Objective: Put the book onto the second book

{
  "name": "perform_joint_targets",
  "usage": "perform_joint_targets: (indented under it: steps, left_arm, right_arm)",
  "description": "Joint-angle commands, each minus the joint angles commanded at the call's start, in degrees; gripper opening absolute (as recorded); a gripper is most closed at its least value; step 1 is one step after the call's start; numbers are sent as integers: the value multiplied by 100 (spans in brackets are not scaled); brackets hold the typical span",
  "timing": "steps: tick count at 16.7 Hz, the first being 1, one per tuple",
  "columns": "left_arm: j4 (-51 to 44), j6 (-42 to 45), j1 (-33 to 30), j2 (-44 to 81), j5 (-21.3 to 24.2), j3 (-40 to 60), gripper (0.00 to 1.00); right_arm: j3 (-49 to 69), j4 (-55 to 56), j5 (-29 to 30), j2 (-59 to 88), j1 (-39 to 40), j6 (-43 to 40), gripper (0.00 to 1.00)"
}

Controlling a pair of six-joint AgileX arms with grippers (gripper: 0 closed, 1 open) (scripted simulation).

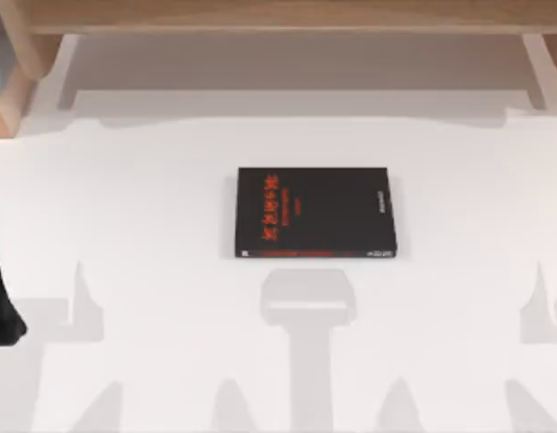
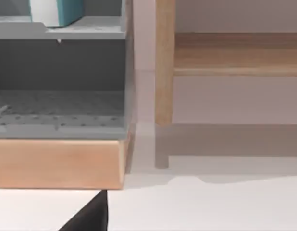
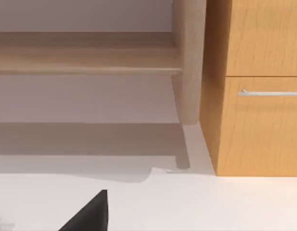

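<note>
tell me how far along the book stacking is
Nothing looks done yet. The black book lies alone mid-table with nothing on top. The teal book stands on a grey shelf in the left wrist view, not in either claw. The left arm sits at the table's left edge. Fetching and placing remain.

matt black second book, smooth white table

You have the black book lying flat, cover up, near the centre of the worktop, its long edges running from nine to three o'clock. Red lettering runs along the cover's nine o'clock part and along the spine, which faces six o'clock. In the left wrist view, the light blue-teal book with white page edges sits on a grey shelf.
</note>
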Motion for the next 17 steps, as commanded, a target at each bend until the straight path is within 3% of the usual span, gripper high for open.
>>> perform_joint_targets:
  steps: [4, 8, 17]
  left_arm:
    - [66, 0, 39, 175, 43, 151, 100]
    - [437, 0, 256, 1241, 285, 997, 100]
    - [1859, 0, 1088, 6160, 1210, 4239, 100]
  right_arm:
    - [0, 0, 0, 0, 0, 0, 100]
    - [0, 0, 0, 0, 0, 0, 100]
    - [0, 0, 0, 0, 0, 0, 100]
